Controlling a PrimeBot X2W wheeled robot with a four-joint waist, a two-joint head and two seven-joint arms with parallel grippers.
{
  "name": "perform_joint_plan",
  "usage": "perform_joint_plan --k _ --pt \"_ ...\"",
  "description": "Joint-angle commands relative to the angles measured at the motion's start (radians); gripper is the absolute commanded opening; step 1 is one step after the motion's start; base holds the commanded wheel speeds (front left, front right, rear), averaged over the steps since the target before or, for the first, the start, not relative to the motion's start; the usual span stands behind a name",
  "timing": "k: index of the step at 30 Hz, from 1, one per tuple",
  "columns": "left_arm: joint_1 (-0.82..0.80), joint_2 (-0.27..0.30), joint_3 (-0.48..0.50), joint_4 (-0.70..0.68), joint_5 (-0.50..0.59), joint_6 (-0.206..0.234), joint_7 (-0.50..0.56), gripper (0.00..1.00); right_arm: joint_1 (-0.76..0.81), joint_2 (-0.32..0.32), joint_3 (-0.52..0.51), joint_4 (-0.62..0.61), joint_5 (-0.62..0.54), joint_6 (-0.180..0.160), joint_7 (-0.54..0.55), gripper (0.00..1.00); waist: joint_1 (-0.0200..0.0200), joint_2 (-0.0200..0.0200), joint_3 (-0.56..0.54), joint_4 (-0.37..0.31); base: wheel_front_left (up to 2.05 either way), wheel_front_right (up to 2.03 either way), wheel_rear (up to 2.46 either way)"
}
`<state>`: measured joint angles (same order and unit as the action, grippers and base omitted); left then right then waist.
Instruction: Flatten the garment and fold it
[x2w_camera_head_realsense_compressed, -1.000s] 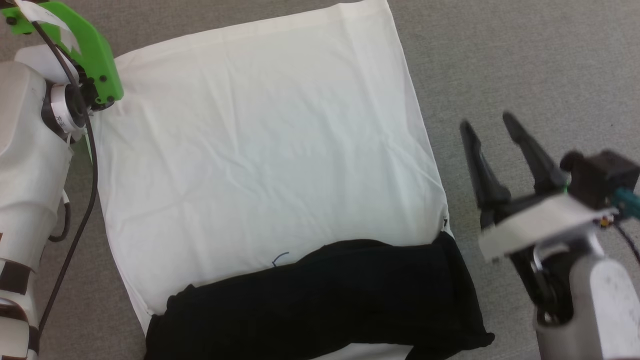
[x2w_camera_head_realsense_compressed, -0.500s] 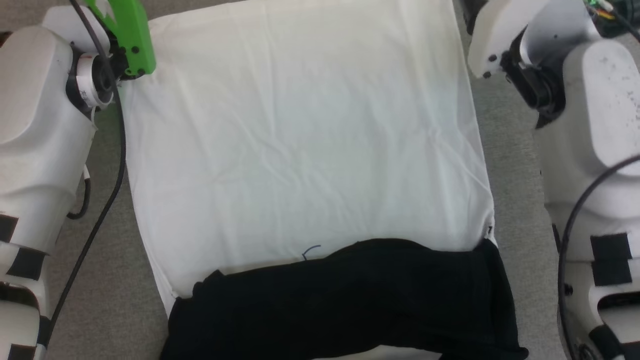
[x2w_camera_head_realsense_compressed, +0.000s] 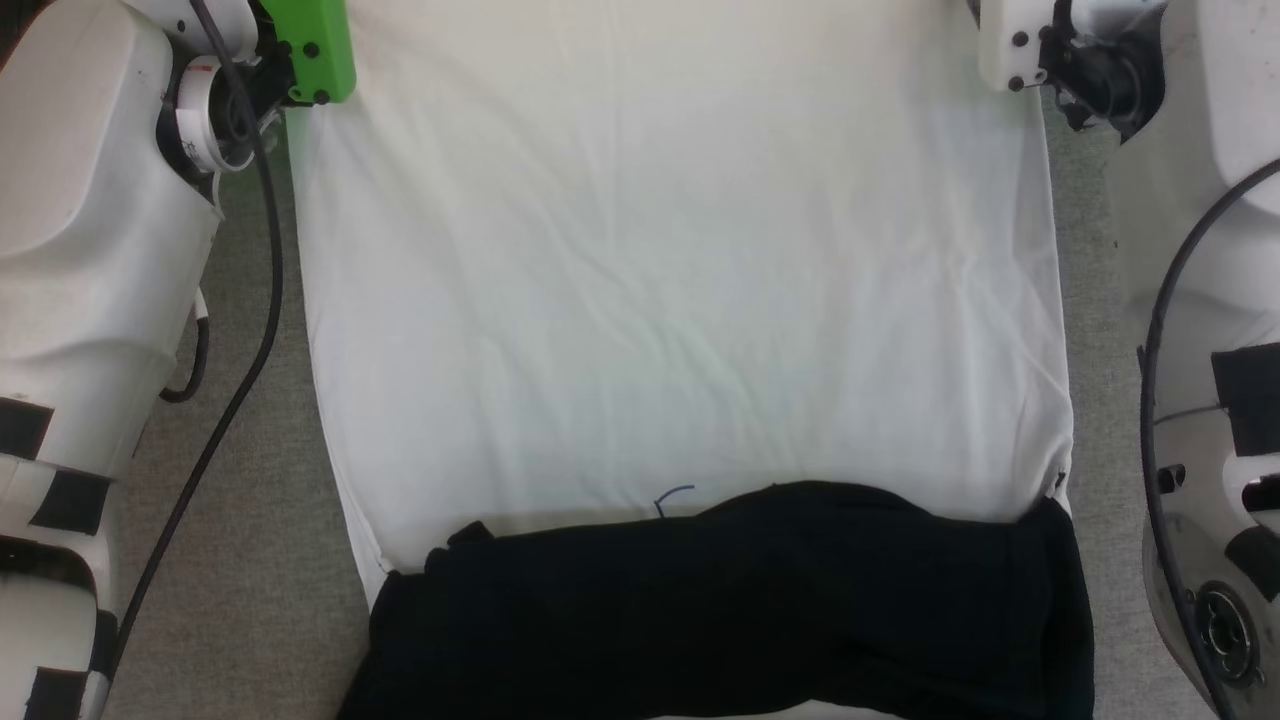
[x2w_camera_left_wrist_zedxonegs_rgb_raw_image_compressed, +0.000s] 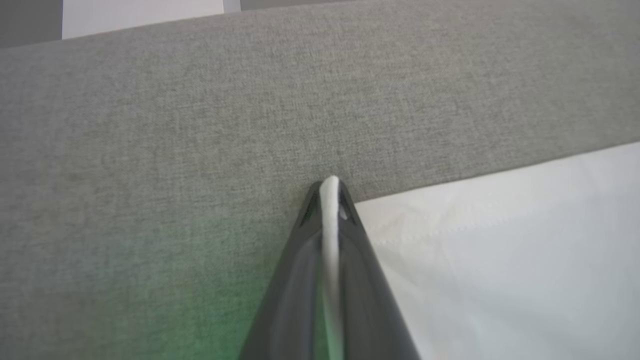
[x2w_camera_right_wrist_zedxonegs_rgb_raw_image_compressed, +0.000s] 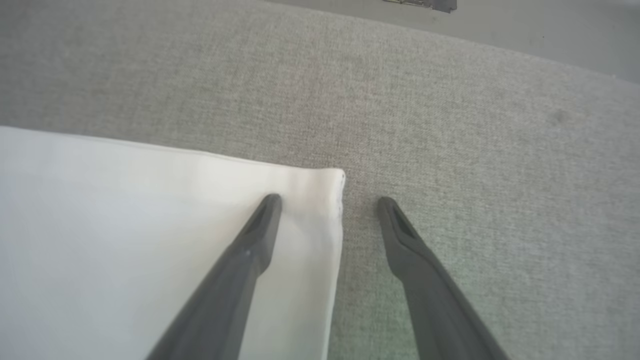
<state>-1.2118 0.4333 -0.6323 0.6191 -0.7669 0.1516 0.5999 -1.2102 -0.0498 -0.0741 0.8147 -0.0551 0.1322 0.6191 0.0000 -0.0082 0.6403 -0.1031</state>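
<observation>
Head view: garment (x2w_camera_head_realsense_compressed: 680, 300) lies flat on grey surface (x2w_camera_head_realsense_compressed: 230, 560), white body filling the middle, black band across the near edge. Pale forearms on both sides, w/ a green bracket (x2w_camera_head_realsense_compressed: 315, 45) at the garment's far left corner.

Left wrist view: left gripper (x2w_camera_left_wrist_zedxonegs_rgb_raw_image_compressed: 330, 182) is pinched tight on a thin white edge of the garment at its corner, fabric showing btwn the two fingers.

Right wrist view: right gripper (x2w_camera_right_wrist_zedxonegs_rgb_raw_image_compressed: 328, 199) is spread wide over the other far corner, one finger above white cloth, the other above grey surface (contact w/ the cloth can't be told).
</observation>
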Motion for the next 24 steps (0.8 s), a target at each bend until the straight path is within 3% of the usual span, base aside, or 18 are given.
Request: perform_joint_plan --k 1,2,3,4,5,12,24 --pt "0.029 0.003 -0.013 0.031 0.002 0.002 0.009 0.00 -0.001 0.000 -0.007 0.036 -0.012 -0.002 0.039 0.98 0.0000 0.0079 0.004 0.002 0.00 0.00 0.00" --pt "0.030 0.003 -0.014 0.033 0.001 0.002 0.009 0.00 -0.006 0.000 -0.011 0.050 -0.017 -0.002 0.063 0.47 0.0000 0.0079 0.004 0.002 0.00 0.00 0.00" --pt "0.031 0.003 -0.014 0.035 -0.001 0.000 0.010 0.00 -0.009 0.000 -0.013 0.063 -0.021 -0.002 0.089 0.23 0.0000 0.0079 0.004 0.001 0.00 0.00 0.00" --pt "0.032 0.002 -0.014 0.036 -0.003 0.000 0.010 0.00 -0.010 0.000 -0.011 0.071 -0.023 -0.002 0.109 0.05 0.0000 0.0079 0.003 0.001 0.00 0.00 0.00" --pt "0.034 0.003 -0.014 0.039 -0.005 -0.001 0.012 0.00 -0.010 0.000 -0.006 0.078 -0.029 -0.002 0.132 0.00 0.0000 0.0079 0.001 0.000 0.00 0.00 0.00" --pt "0.027 0.022 -0.009 0.033 0.000 -0.006 -0.020 0.00 -0.015 0.000 0.015 0.039 -0.038 -0.002 0.142 0.00 0.0000 0.0079 -0.008 -0.008 0.00 0.00 0.00" --pt "-0.097 0.079 0.049 0.001 0.094 0.006 -0.343 0.00 -0.117 0.000 0.010 -0.069 -0.063 -0.002 -0.096 0.00 0.0000 0.0079 0.013 -0.026 0.00 0.00 0.00"
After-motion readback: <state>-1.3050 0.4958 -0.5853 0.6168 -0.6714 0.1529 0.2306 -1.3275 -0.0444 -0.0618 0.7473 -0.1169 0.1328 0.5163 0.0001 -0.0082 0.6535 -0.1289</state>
